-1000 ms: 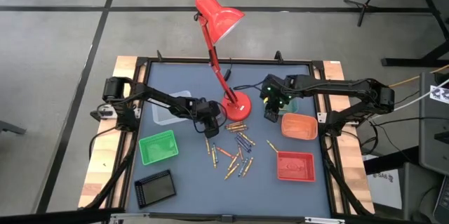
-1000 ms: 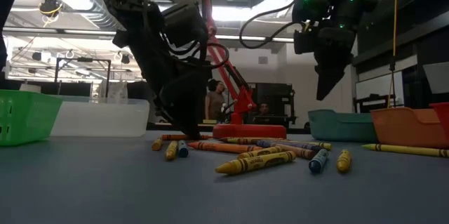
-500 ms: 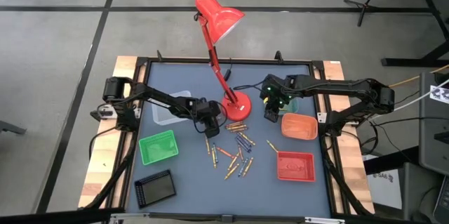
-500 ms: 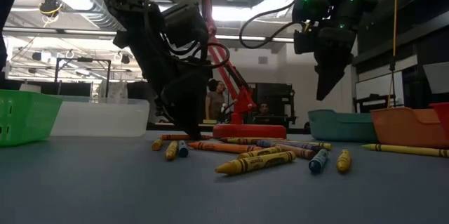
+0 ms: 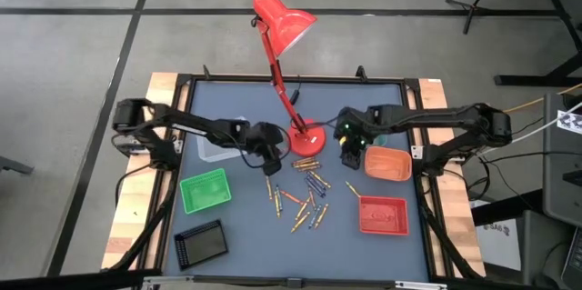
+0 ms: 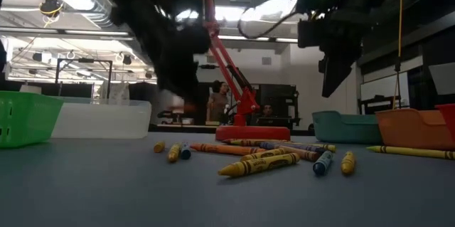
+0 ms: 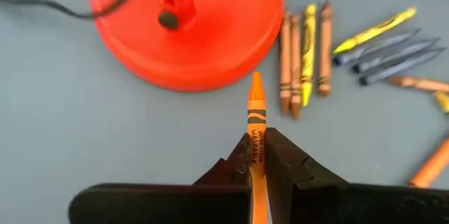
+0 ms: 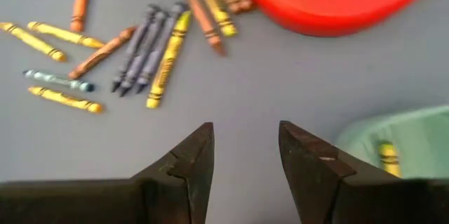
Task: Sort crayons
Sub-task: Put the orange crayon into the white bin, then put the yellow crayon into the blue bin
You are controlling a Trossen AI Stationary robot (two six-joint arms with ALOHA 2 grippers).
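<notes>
A: Entry, surroundings only. Red desk lamp with a round red base [image 5: 306, 139] stands at the middle back of the dark grey-blue bench [image 5: 245, 245]; its shade [image 5: 284, 17] leans out past the back edge.

B: Containers?

A: Clear plastic tray [image 5: 216, 145] left of the lamp base. Green basket-weave plastic tray [image 5: 205, 190] nearer the front left. Black rectangular tray [image 5: 201, 244] at the front-left corner.

B: Right side?

A: Orange plastic tray [image 5: 387, 164], and a red plastic tray [image 5: 383, 215] in front of it. Pale teal tray [image 6: 345, 127] beside the orange one in the low view.

B: Background?

A: Two people [image 6: 216, 106] behind the lamp, far off, unclear.
</notes>
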